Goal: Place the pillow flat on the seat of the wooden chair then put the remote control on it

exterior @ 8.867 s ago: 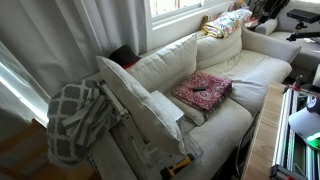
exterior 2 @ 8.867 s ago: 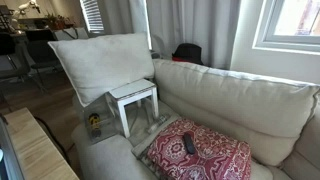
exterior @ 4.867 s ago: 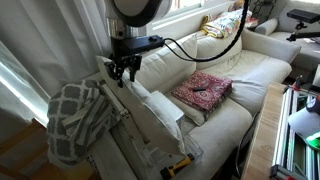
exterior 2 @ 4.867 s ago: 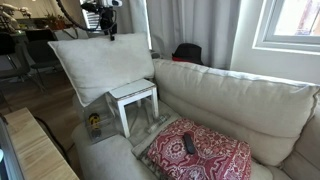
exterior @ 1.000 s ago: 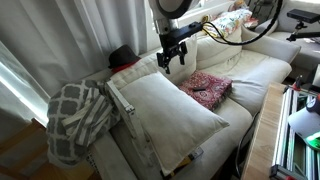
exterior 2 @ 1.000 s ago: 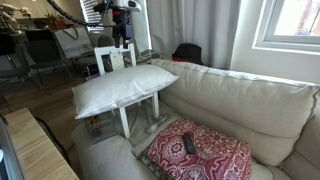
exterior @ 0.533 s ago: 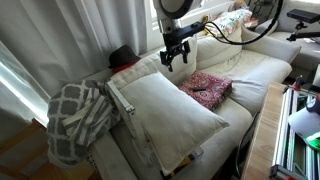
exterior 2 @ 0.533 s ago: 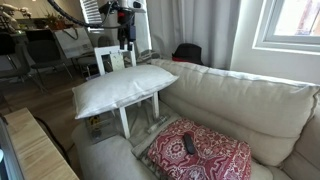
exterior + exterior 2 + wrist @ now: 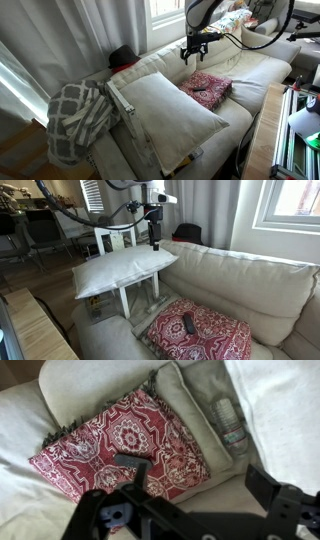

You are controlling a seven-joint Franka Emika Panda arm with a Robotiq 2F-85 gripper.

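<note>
Since pillow (image 9: 170, 112) lies flat on wooden chair (image 9: 104, 240), remote control (image 9: 132, 463), frame centre, comes next: empty, spread gripper (image 9: 185, 502) must descend, straddle it.

The big cream pillow (image 9: 170, 115) lies flat on the seat of the pale wooden chair (image 9: 126, 300), overhanging its edges, while the slim dark remote control (image 9: 132, 463) rests on a red patterned cushion (image 9: 95, 445).

A plain cream pillow (image 9: 172, 112), a red white-patterned cushion (image 9: 110, 435) at its three o'clock, a dark remote control (image 9: 131, 463), and a grey-and-white lattice throw (image 9: 72, 118).
</note>
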